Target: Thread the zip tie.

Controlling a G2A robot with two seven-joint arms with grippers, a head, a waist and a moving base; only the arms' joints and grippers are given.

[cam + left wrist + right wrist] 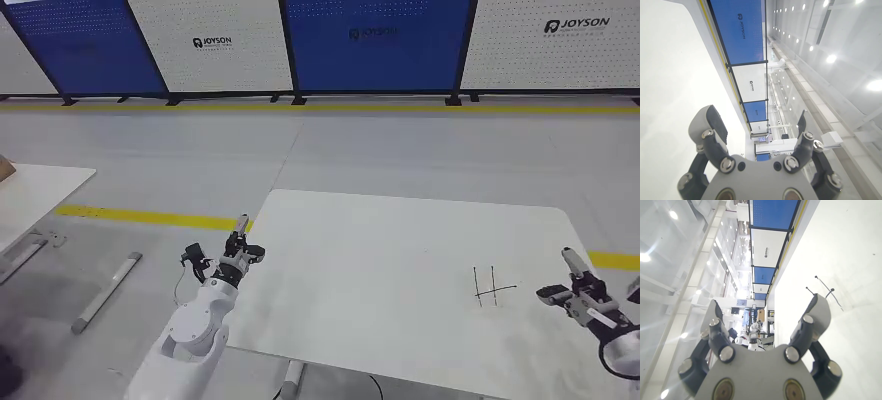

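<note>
Table [380, 270]: white, matte top with rounded corners.

Zip ties [493, 285]: thin black straps lying flat on the table, each with a small square head. In the top view two straps lie parallel and a third crosses them at an angle. The right wrist view shows three heads [832, 289]. The crossing strap looks slightly bowed, though at this fineness I cannot be sure.

Right gripper [560, 278]: jaws wide apart with nothing between them [764, 300]. The fingers are pale grey shells on black linkages with bright round pins, and they carry black ribbed pads [811, 306]. The zip ties lie out past the fingertips, on the side of the finger nearer the table surface. They are near that fingertip but clear of it, and outside the gap between the jaws. One strap runs behind that finger's shell as the wrist camera sees it. The finger stands well above the table and does not touch it.

Left gripper [245, 238]: same build, with grey shell, black links, silver pins and ribbed black pads [717, 123]. Its jaws are also spread and hold nothing [758, 115]. It sits at the table edge opposite the right gripper, and bare white table [668, 66] lies alongside one finger. The zip ties are well apart from these jaws, across the table toward the right gripper.
</note>
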